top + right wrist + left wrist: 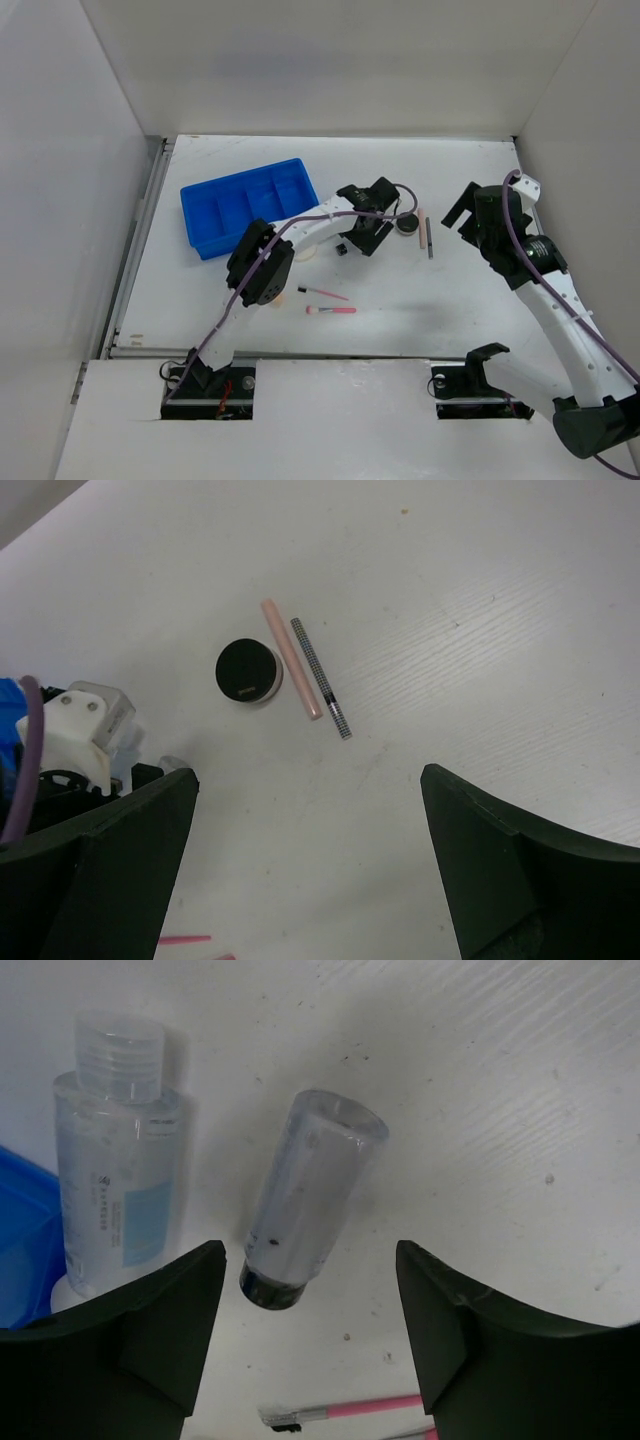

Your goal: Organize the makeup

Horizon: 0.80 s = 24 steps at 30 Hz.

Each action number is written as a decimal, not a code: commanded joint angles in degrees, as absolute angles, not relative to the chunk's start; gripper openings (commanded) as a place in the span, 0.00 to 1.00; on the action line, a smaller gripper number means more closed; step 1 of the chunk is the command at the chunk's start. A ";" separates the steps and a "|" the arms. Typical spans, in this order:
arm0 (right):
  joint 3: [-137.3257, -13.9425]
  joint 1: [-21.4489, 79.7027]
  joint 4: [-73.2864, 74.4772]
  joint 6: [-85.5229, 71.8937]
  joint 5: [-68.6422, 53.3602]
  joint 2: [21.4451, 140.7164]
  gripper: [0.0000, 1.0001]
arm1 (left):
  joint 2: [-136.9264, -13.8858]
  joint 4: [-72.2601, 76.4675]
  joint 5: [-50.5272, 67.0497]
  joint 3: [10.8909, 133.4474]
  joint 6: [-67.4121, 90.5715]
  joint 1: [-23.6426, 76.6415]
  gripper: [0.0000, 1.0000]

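Observation:
In the left wrist view a small clear bottle (312,1195) with a dark cap lies on the white table. My left gripper (310,1256) is open, with a jaw on either side of its cap end and not touching it. A larger clear bottle (110,1160) with a pale blue label lies to its left. My right gripper (308,775) hangs open above bare table, holding nothing. Beyond it are the black round jar (248,670), the beige stick (290,658) and the dark pencil (321,678). Two pink-handled brushes (330,302) lie nearer the arm bases.
The blue divided tray (250,205) stands at the back left, its corner (20,1230) next to the larger bottle. A pale round item (305,252) is partly hidden under the left arm. White walls enclose the table on three sides.

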State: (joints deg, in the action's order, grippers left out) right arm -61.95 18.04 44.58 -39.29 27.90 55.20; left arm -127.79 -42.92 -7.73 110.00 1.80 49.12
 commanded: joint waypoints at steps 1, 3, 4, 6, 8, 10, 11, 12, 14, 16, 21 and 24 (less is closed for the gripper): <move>-62.49 17.84 44.12 -39.81 29.18 55.37 0.99 | -129.37 -43.15 -7.47 110.30 0.00 48.78 0.62; -62.49 17.84 44.12 -39.81 29.18 55.37 0.99 | -129.90 -43.15 -6.42 110.82 0.00 48.78 0.59; -62.49 17.84 44.12 -40.34 29.18 55.37 0.99 | -129.90 -42.63 -5.02 110.83 0.00 48.78 0.56; -62.49 17.84 44.12 -40.34 29.18 55.37 0.99 | -130.52 -42.63 -3.52 111.35 0.00 48.78 0.52; -63.01 17.84 44.12 -40.34 29.18 55.37 0.99 | -130.52 -42.63 -2.20 111.36 0.00 48.78 0.44; -63.02 17.84 44.12 -40.34 29.18 55.37 0.99 | -130.52 -43.85 -1.49 111.36 0.00 48.78 0.35; -63.02 17.84 44.12 -40.34 29.18 55.37 0.99 | -130.52 -44.47 -2.10 111.88 0.00 48.78 0.29; -63.02 17.84 44.12 -40.34 29.18 55.37 0.99 | -130.52 -45.26 -2.89 112.84 0.00 48.78 0.18; -63.63 17.84 44.12 -40.34 29.18 55.37 0.99 | -128.68 -47.54 -2.90 113.99 0.53 48.78 0.08; -63.63 17.84 44.12 -40.34 29.71 55.89 0.99 | -124.57 -48.07 -2.90 113.99 1.05 48.78 0.00; -64.69 17.84 44.12 -40.34 30.76 55.90 0.99 | -113.57 -48.60 -0.36 113.99 5.70 45.89 0.00; -65.21 17.84 44.65 -40.34 31.28 55.90 0.99 | -109.08 -49.13 2.10 113.99 10.09 39.75 0.00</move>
State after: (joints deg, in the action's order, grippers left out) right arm -62.30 18.02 44.60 -39.94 29.15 55.99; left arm -119.79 -47.83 0.32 111.26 5.10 45.91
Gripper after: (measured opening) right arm 0.994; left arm 0.370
